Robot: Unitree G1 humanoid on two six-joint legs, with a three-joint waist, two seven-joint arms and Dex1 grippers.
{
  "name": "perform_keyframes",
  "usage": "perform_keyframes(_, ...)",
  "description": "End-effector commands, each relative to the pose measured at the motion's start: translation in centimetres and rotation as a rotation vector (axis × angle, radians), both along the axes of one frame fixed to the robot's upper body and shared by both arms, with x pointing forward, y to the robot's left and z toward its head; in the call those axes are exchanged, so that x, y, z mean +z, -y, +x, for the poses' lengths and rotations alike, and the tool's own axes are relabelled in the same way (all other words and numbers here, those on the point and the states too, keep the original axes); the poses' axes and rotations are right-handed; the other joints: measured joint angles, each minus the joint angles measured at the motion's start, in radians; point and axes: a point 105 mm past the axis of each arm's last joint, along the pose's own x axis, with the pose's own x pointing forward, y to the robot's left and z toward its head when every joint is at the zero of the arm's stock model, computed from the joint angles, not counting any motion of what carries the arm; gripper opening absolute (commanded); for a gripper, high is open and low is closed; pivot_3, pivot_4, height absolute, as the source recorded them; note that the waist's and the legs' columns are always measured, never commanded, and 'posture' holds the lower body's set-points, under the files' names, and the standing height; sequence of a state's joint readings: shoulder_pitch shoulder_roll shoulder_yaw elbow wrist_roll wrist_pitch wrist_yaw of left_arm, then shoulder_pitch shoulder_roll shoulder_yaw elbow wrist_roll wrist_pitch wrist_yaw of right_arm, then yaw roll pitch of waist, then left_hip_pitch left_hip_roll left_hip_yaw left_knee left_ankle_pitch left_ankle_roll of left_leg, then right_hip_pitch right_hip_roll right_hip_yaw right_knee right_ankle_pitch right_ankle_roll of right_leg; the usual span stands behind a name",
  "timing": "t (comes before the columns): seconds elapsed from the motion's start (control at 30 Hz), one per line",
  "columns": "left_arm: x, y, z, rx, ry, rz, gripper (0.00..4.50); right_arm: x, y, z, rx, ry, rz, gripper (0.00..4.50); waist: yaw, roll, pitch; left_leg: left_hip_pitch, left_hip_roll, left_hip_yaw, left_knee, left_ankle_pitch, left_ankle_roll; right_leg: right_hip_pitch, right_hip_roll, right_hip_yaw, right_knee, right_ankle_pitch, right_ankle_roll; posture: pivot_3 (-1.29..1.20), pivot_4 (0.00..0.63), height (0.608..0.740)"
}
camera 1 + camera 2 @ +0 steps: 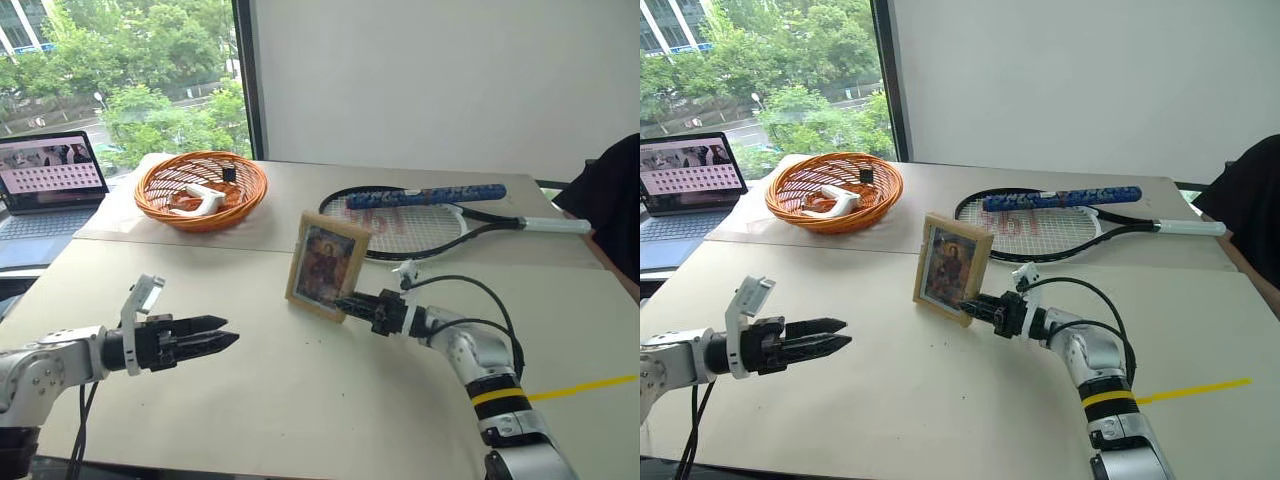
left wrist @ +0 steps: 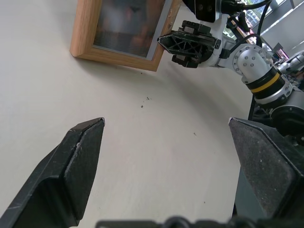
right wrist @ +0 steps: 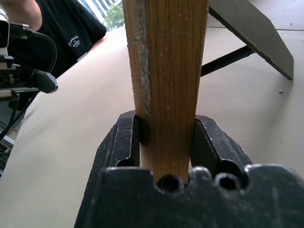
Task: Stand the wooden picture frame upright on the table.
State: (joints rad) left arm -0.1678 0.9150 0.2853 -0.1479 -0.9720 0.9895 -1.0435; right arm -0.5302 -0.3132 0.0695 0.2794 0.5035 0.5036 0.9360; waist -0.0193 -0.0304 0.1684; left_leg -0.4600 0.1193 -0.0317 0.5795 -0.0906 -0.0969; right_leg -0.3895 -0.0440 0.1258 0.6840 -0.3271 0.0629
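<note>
Nearest the head camera, the left tool [image 1: 228, 336] hovers just above the pale surface [image 1: 300, 400] with its two black fingers [image 2: 76, 166] spread wide apart and nothing between them, well apart from the wooden picture frame [image 1: 326, 265]. To its right, the right tool [image 1: 352, 303] is clamped on the frame's lower right edge, a finger pressed against each face of the wood, as the right wrist view shows. That frame stands nearly upright near the middle of the surface, just on the near side of the seam, portrait side facing the robot, its bottom edge at the surface, prop leg [image 3: 251, 33] splayed out behind. Farther back on the left sits an orange wicker basket [image 1: 201, 189] holding a white handle-shaped object [image 1: 200, 200] and a small dark item [image 1: 229, 173]. A tennis racket [image 1: 440, 222] lies on the far right with a blue patterned tube [image 1: 425, 195] resting across its head, and a laptop [image 1: 45, 185] stands open at the far left
</note>
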Motion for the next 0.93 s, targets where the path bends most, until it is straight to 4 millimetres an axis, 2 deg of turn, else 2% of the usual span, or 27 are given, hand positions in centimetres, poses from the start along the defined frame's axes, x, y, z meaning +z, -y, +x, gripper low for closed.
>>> perform_keyframes(0.03, 0.8, 0.0, 0.4, -0.015, 0.047, 0.006, 4.5, -1.3, 0.0, -0.2, -0.008, 0.003, -0.073, 1.2, -0.001, 0.0, 0.0, 0.0, 0.0, 0.0, 0.0, 0.0, 0.0, 0.0, 0.0, 0.0, 0.0, 0.0, 0.0, 0.0, 0.15, 0.703)
perform_keyframes(0.1, 0.8, 0.1, 0.5, -0.019, 0.05, 0.008, 4.5, -1.0, 0.1, -0.4, -0.007, 0.017, -0.074, 2.19, -0.001, 0.0, 0.0, 0.0, 0.0, 0.0, 0.0, 0.0, 0.0, 0.0, 0.0, 0.0, 0.0, 0.0, 0.0, 0.0, 0.15, 0.703)
perform_keyframes(0.13, 0.8, 0.1, 0.6, -0.021, 0.054, 0.008, 4.5, -0.8, 0.2, -0.4, -0.006, 0.022, -0.072, 2.34, 0.001, 0.0, 0.0, 0.0, 0.0, 0.0, 0.0, 0.0, 0.0, 0.001, 0.0, 0.0, 0.0, 0.0, 0.0, 0.0, 0.15, 0.703)
perform_keyframes(0.27, 0.7, 0.1, 0.8, -0.024, 0.058, 0.015, 4.5, -0.1, 0.9, -0.6, -0.015, 0.028, -0.059, 3.79, 0.004, 0.0, 0.0, 0.0, 0.0, 0.0, 0.0, 0.0, 0.0, 0.0, 0.0, 0.0, 0.0, 0.0, 0.0, 0.0, 0.15, 0.703)
perform_keyframes(0.33, 0.8, -0.1, 0.9, -0.016, 0.079, 0.027, 4.5, 0.4, 2.6, -0.8, -0.061, 0.02, -0.052, 4.39, 0.006, 0.0, 0.0, 0.0, 0.0, 0.0, 0.0, 0.0, 0.0, 0.0, 0.0, 0.0, 0.0, 0.0, 0.0, 0.0, 0.15, 0.703)
perform_keyframes(0.4, 0.4, -0.5, 1.4, 0.027, 0.141, 0.097, 4.5, 1.0, 5.0, -1.6, -0.125, 0.01, -0.038, 4.45, 0.012, 0.0, 0.0, 0.0, 0.0, 0.0, 0.0, 0.0, 0.0, 0.001, 0.0, 0.0, -0.001, 0.0, 0.0, 0.0, 0.15, 0.703)
perform_keyframes(0.47, 1.1, -0.9, 2.5, 0.143, 0.313, 0.067, 4.5, 1.8, 6.8, -3.6, -0.157, 0.026, -0.025, 4.45, 0.028, 0.001, -0.001, -0.001, 0.0, 0.0, -0.001, 0.0, 0.0, 0.0, 0.0, 0.0, -0.002, 0.0, 0.0, 0.0, 0.15, 0.703)
perform_keyframes(0.57, -0.2, -1.5, 3.9, 0.309, 0.364, 0.156, 4.5, 2.6, 7.4, -6.1, -0.158, 0.165, -0.111, 4.45, 0.032, 0.001, -0.001, -0.001, 0.0, 0.001, -0.003, -0.001, 0.001, 0.0, 0.0, 0.0, -0.003, -0.001, 0.0, 0.0, 0.15, 0.703)
perform_keyframes(0.7, -2.3, -1.5, 4.6, 0.382, 0.433, 0.287, 4.5, 2.6, 8.1, -8.1, -0.171, 0.333, -0.319, 4.45, 0.014, 0.001, -0.001, 0.0, 0.0, 0.001, -0.002, -0.001, 0.001, 0.001, 0.0, 0.001, -0.003, -0.001, 0.0, 0.0, 0.15, 0.703)
perform_keyframes(0.77, -3.2, -1.1, 4.5, 0.383, 0.437, 0.336, 4.5, 2.8, 8.9, -8.5, -0.215, 0.374, -0.379, 4.45, 0.012, 0.001, -0.001, 0.0, 0.0, 0.001, 0.001, -0.001, 0.001, 0.002, 0.0, 0.001, -0.003, -0.002, 0.002, 0.0, 0.15, 0.703)
perform_keyframes(0.83, -3.9, -0.2, 4.2, 0.345, 0.432, 0.341, 4.5, 3.6, 10.0, -8.2, -0.324, 0.367, -0.351, 4.45, 0.01, 0.001, -0.001, 0.0, 0.0, 0.001, 0.001, -0.001, 0.001, 0.002, 0.0, 0.001, -0.003, -0.003, 0.004, 0.0, 0.15, 0.703)
perform_keyframes(0.93, -4.0, 0.2, 4.3, 0.333, 0.415, 0.299, 4.5, 3.7, 10.3, -8.1, -0.364, 0.358, -0.34, 4.45, 0.009, 0.001, -0.001, 0.0, 0.0, 0.0, 0.002, -0.001, 0.001, 0.002, 0.0, 0.001, -0.003, -0.002, 0.005, 0.0, 0.15, 0.703)
